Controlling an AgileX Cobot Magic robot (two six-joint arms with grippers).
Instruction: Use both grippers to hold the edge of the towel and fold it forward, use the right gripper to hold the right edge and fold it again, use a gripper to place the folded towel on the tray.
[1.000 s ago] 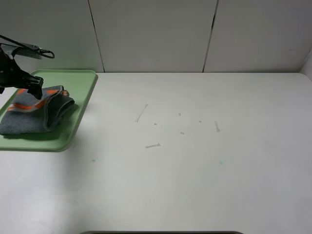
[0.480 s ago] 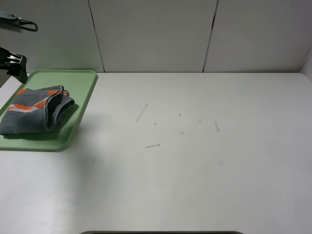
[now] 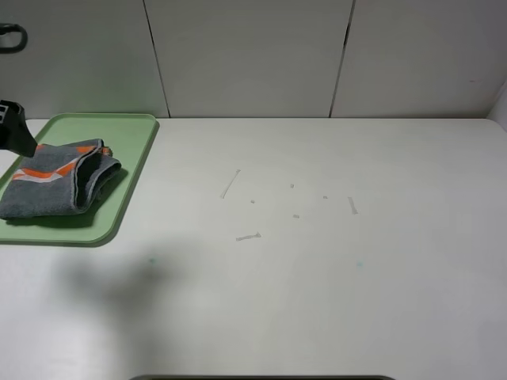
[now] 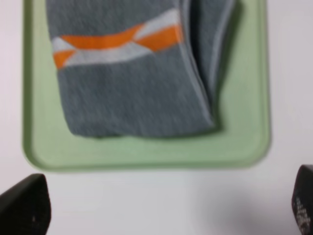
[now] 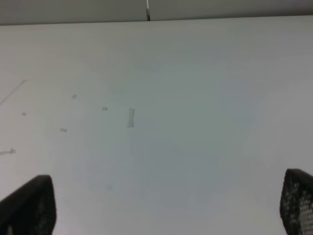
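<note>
The folded grey towel (image 3: 49, 188) with an orange and white stripe lies on the green tray (image 3: 136, 131) at the left of the table. In the left wrist view the towel (image 4: 132, 98) rests flat on the tray (image 4: 146, 151). My left gripper (image 4: 164, 210) is open and empty, raised clear of the tray's near edge, with nothing between its fingers. In the exterior high view only a dark part of it (image 3: 14, 136) shows at the far left edge, beside the tray's back corner. My right gripper (image 5: 161, 210) is open and empty over bare table; the exterior view does not show it.
The white table (image 3: 333, 261) carries only small scuff marks (image 3: 230, 184) near its middle, several of which show in the right wrist view (image 5: 130, 117). A panelled wall (image 3: 253, 55) stands behind the table. The tray sits close to the table's left edge.
My left gripper has drawn back from over the towel toward the left edge of the view. The towel stays on the tray, unmoved.
</note>
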